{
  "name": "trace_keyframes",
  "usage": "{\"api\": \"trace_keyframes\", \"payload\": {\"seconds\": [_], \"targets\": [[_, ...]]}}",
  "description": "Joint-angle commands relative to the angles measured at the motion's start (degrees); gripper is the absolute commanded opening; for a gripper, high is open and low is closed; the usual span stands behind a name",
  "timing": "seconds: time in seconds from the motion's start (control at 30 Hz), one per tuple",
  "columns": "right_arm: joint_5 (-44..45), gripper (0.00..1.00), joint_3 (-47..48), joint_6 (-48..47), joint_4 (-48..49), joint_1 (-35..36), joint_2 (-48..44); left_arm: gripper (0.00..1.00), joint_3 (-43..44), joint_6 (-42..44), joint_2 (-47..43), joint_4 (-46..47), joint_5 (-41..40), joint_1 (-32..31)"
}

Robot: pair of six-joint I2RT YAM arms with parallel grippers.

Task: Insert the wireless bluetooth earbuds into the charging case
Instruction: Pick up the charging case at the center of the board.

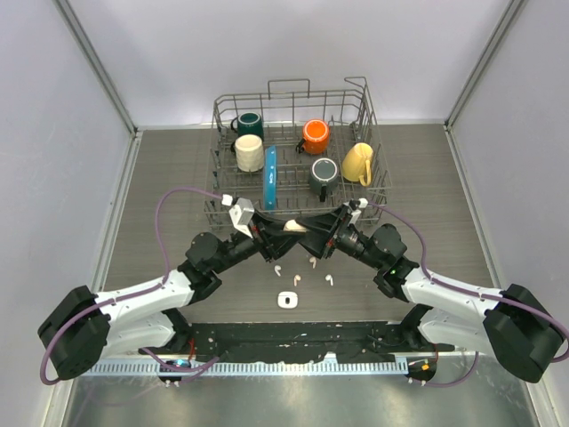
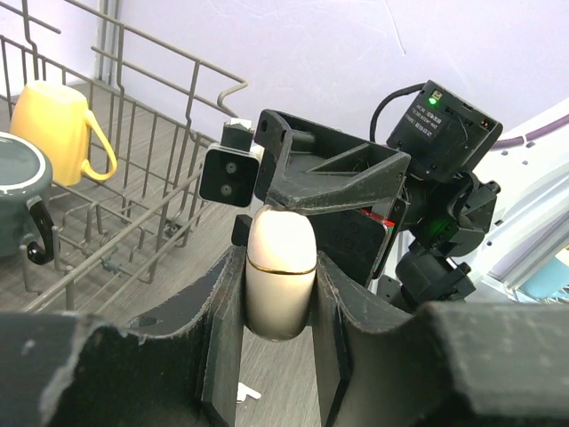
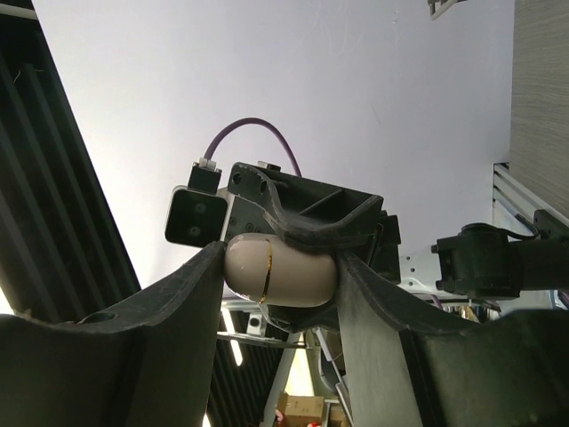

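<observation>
Grey table (image 1: 169,169), dish rack (image 1: 218,160) at back. We note left gripper (image 2: 280,307) and right gripper (image 3: 280,298) both clamped on the beige charging case (image 1: 296,226), raised just before the rack. Earbuds (image 1: 312,261) lie loose farther from it: light, slick; we judge pinching across the stem safest.

From above, the charging case (image 1: 294,226) is mostly hidden between the jaws; the earbuds (image 1: 312,261) at its 6 o'clock are small and white.
</observation>
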Motion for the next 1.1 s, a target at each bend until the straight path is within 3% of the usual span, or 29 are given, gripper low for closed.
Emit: {"api": "trace_keyframes", "payload": {"seconds": [0.0, 0.4, 0.5, 0.77, 0.87, 1.07], "targets": [[0.3, 0.10, -0.1, 0.3, 3.7, 0.3, -0.6, 0.35, 1.6, 1.5, 0.0, 3.9, -1.2, -0.3], [0.3, 0.10, 0.0, 0.3, 3.9, 0.3, -0.7, 0.41, 1.9, 1.1, 1.2, 3.6, -0.9, -0.5], [0.4, 0.10, -0.2, 0.5, 3.9, 0.3, -0.9, 0.38, 2.0, 1.2, 1.3, 3.6, -0.9, -0.6], [0.3, 0.11, -0.3, -0.3, 3.2, 0.3, -1.1, 0.04, 1.9, 1.5, 1.0, 3.6, -1.6, -0.7], [0.3, 0.17, 0.2, -1.8, 0.5, 0.3, -1.8, 0.00, 1.7, 2.1, 0.5, 3.6, -1.7, -0.7], [1.2, 0.51, 2.2, -7.3, -8.2, 0.3, -5.6, 0.00, -1.4, 4.5, -1.4, 7.6, -3.8, -0.7]]}}
